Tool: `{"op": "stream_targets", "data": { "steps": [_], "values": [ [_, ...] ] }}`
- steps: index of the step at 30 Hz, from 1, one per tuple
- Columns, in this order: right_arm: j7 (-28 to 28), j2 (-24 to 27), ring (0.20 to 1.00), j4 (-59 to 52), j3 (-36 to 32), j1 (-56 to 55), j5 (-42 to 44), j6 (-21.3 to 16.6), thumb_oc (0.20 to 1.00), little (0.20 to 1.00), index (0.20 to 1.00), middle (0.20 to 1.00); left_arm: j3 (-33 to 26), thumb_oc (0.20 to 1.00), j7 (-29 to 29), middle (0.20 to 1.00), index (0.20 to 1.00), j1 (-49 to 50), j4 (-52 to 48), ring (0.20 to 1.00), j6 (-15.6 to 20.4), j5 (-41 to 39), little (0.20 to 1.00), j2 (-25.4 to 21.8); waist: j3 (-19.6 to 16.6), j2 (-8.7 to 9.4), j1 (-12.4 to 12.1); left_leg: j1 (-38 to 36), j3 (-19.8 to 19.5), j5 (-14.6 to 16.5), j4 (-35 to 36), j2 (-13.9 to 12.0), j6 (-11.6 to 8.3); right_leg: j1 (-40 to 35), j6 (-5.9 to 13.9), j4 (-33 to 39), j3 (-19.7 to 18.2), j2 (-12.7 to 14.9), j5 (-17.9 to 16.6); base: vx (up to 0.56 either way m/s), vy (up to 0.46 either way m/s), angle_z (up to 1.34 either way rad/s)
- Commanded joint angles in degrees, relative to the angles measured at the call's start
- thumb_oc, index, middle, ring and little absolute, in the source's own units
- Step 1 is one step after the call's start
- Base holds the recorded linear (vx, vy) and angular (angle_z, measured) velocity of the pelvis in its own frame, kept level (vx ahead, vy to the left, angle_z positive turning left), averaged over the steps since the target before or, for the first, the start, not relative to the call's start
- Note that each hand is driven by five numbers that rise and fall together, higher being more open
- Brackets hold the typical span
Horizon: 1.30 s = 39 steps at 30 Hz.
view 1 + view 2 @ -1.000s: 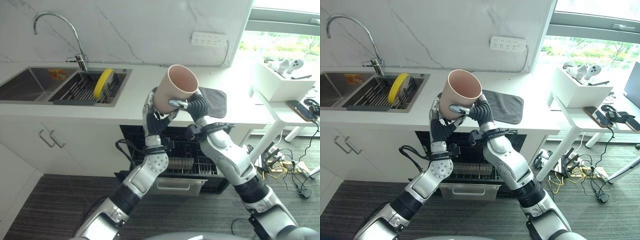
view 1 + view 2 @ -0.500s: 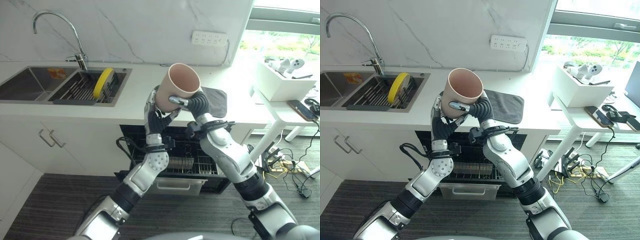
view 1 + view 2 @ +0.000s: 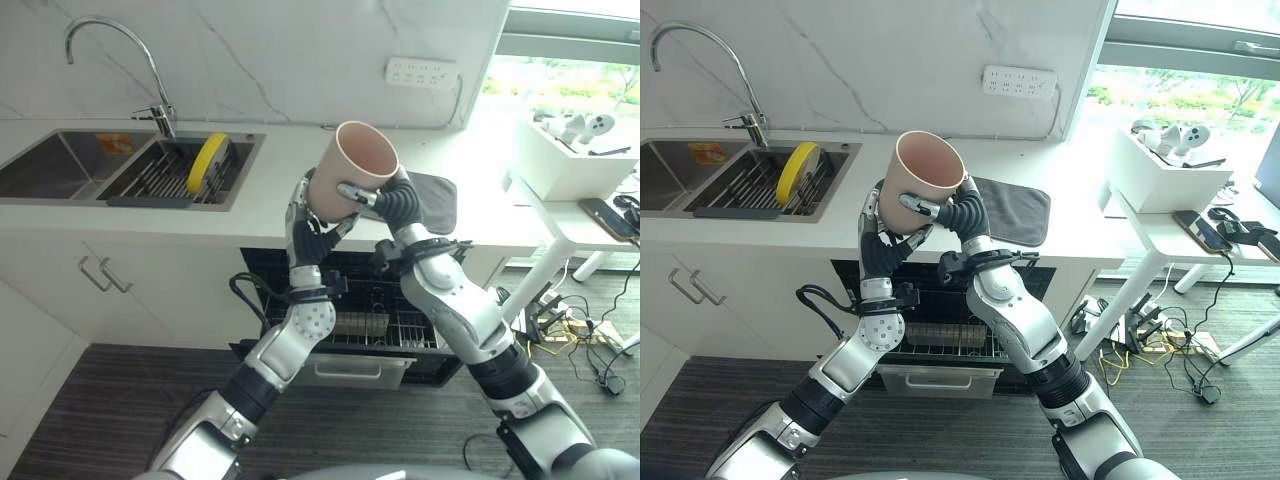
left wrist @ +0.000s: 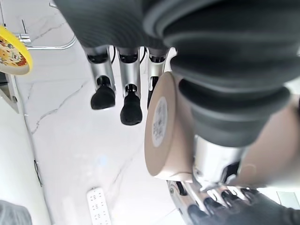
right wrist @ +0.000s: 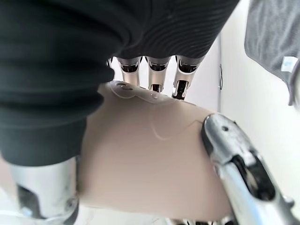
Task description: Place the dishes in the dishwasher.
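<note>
White marble wall and counter (image 3: 250,200) run behind the work, with a sink (image 3: 60,165) at the robot's left holding a yellow plate (image 3: 207,164) on edge in a rack, a grey mat (image 3: 432,200) on the counter, and the open dishwasher (image 3: 370,320) below with its wire rack pulled out. Both arms hold up a beige cup (image 3: 352,180) above the counter edge, mouth up and tilted to the right. The right hand (image 3: 385,200) grasps the cup, fingers and thumb curled round its side. The left hand (image 3: 305,225) sits under its base with fingers closed, still holding it. To do this well, I judge the cup should ride in the right hand alone, come down clear of the counter edge, and turn mouth-down into the rack. The left wrist view shows the cup's base with a sticker (image 4: 159,123), which the eye views hide; the eye views alone show the dishwasher.
</note>
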<state>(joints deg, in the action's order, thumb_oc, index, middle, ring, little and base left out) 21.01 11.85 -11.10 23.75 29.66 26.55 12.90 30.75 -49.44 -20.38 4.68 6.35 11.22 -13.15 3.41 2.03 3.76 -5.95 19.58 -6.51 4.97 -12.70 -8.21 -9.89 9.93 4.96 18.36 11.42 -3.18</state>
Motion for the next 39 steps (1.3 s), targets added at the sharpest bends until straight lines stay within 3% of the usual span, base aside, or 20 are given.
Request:
{"op": "stream_targets", "data": {
  "steps": [1,12,13,14,15,19,31,34,36,39],
  "values": [
    [-3.3,-2.5,0.2,-0.2,-1.3,11.2,-2.6,-4.9,0.2,0.2,0.2,0.2,4.8,0.2,0.9,0.2,0.2,-8.9,-0.1,0.2,2.7,1.8,0.2,0.4,0.5,-0.62,-1.7,-5.2,0.6,5.6,0.0,-7.1,-2.69,0.5,2.21,0.0,1.9,5.2,1.7,0.0,0.0,0.0],
    [-3.2,-1.8,0.2,0.4,-0.8,10.0,-4.3,-6.4,0.2,0.2,0.2,0.2,5.3,0.2,4.0,0.2,0.2,-8.6,-0.3,0.2,3.3,-0.3,0.2,0.5,0.8,-0.78,-1.6,-5.0,0.6,5.5,0.0,-7.1,-2.76,0.6,2.26,0.0,1.9,5.1,1.7,0.0,0.0,0.0],
    [-3.0,-1.7,0.2,0.2,-1.1,9.7,-3.6,-7.4,0.2,0.2,0.2,0.2,5.2,0.451,5.4,0.451,0.451,-8.3,-0.2,0.451,3.7,-2.2,0.451,0.5,0.8,-0.91,-1.5,-5.0,0.7,5.4,0.0,-7.2,-2.78,0.5,2.22,0.0,2.0,5.1,1.7,0.0,0.0,0.0],
    [-2.9,-1.6,0.2,0.1,-1.1,9.6,-3.4,-7.6,0.2,0.2,0.2,0.2,5.3,0.514,5.6,0.514,0.514,-8.2,-0.2,0.514,3.8,-2.4,0.514,0.5,0.9,-0.93,-1.5,-5.1,0.7,5.4,0.0,-7.2,-2.78,0.5,2.22,0.0,2.0,5.1,1.8,0.0,0.0,0.0],
    [-2.6,-1.7,0.2,0.1,-1.3,9.4,-3.2,-8.4,0.2,0.2,0.2,0.2,5.4,1.0,6.2,1.0,1.0,-8.1,-0.1,1.0,3.6,-3.3,1.0,0.5,0.9,-0.98,-1.5,-5.0,0.7,5.4,0.0,-7.2,-2.78,0.5,2.21,0.0,2.0,5.1,1.8,0.0,0.0,0.0],
    [-1.3,-2.0,0.2,0.1,-2.1,8.4,-4.3,-10.6,0.2,0.2,0.2,0.2,5.1,1.0,7.1,1.0,1.0,-7.5,-0.6,1.0,2.6,-5.1,1.0,0.5,1.0,-1.2,-1.6,-5.0,0.4,5.3,0.0,-7.2,-2.76,0.5,2.15,0.0,2.1,5.1,1.7,0.0,0.0,0.0],
    [0.0,2.2,0.2,-1.3,-6.2,4.1,-7.8,-11.8,0.2,0.2,0.2,0.2,0.3,1.0,9.4,1.0,1.0,-2.6,-4.8,1.0,2.6,-9.7,1.0,-2.5,1.5,-1.56,-2.0,-5.0,0.1,5.2,0.0,-7.1,-2.64,0.3,1.93,0.0,2.2,4.9,1.8,0.0,0.0,0.0],
    [-0.7,5.0,0.2,-2.8,-9.0,0.7,-11.0,-11.9,0.2,0.2,0.2,0.2,-3.2,1.0,13.2,1.0,1.0,0.3,-7.3,1.0,2.7,-13.3,1.0,-4.3,1.9,-1.67,-2.3,-4.9,-0.2,5.1,0.0,-7.1,-2.69,0.2,1.97,0.0,2.5,5.0,1.6,0.01,0.008,0.03],
    [-3.6,8.4,0.2,-5.3,-12.3,-3.0,-14.4,-12.0,0.2,0.2,0.2,0.2,-7.4,1.0,18.4,1.0,1.0,3.5,-9.7,1.0,-0.1,-23.0,1.0,-5.5,2.2,-1.91,-2.3,-4.7,-0.6,5.1,0.0,-7.0,-2.65,0.2,2.02,0.0,2.6,4.9,1.7,0.01,0.015,0.05],
    [-6.8,12.6,0.2,-9.0,-17.3,-9.0,-15.0,-13.3,0.2,0.2,0.2,0.2,-12.5,1.0,23.8,1.0,1.0,7.5,-13.8,1.0,-1.7,-26.4,1.0,-7.3,2.5,-1.97,-2.1,-4.6,-0.8,5.1,0.0,-6.7,-2.49,0.1,2.02,0.0,2.7,4.6,1.7,0.05,-0.011,0.04]
  ]
}}
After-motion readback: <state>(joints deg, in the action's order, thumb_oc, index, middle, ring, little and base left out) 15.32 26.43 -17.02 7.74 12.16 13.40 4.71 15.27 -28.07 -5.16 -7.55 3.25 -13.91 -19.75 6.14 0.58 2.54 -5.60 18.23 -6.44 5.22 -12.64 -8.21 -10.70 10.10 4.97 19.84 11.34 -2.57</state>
